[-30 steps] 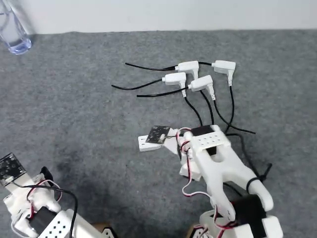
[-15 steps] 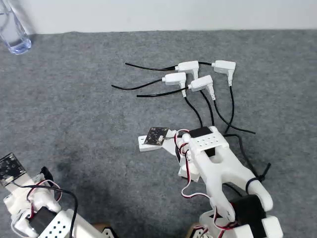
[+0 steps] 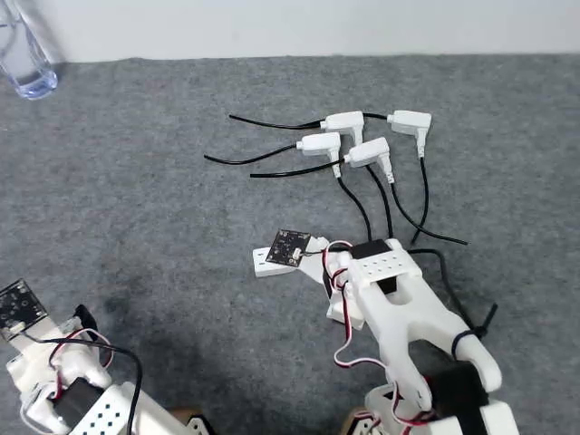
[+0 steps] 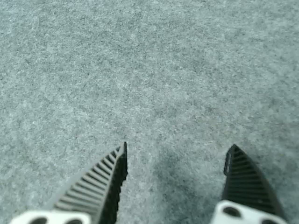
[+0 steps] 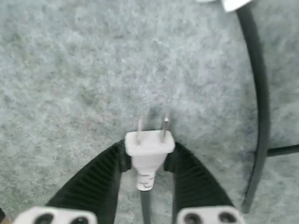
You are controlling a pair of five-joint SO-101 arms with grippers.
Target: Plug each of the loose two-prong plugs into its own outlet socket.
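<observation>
Clamped between the right fingers (image 5: 105,179), seen from the right wrist: a small white two-prong plastic plug (image 5: 148,148), prongs pointing straight ahead over the grey carpeted desk (image 5: 70,70). Just off to one side of those fingers, a thick black cord (image 5: 256,93). Seen from high, well ahead of the same fingers: four white outlet sockets on black cords (image 3: 367,151), clustered, cords trailing back past the arm. Spread wide over bare carpet, holding nothing: the left fingers (image 4: 105,179). Far off from both, a clear glass (image 3: 25,63).
</observation>
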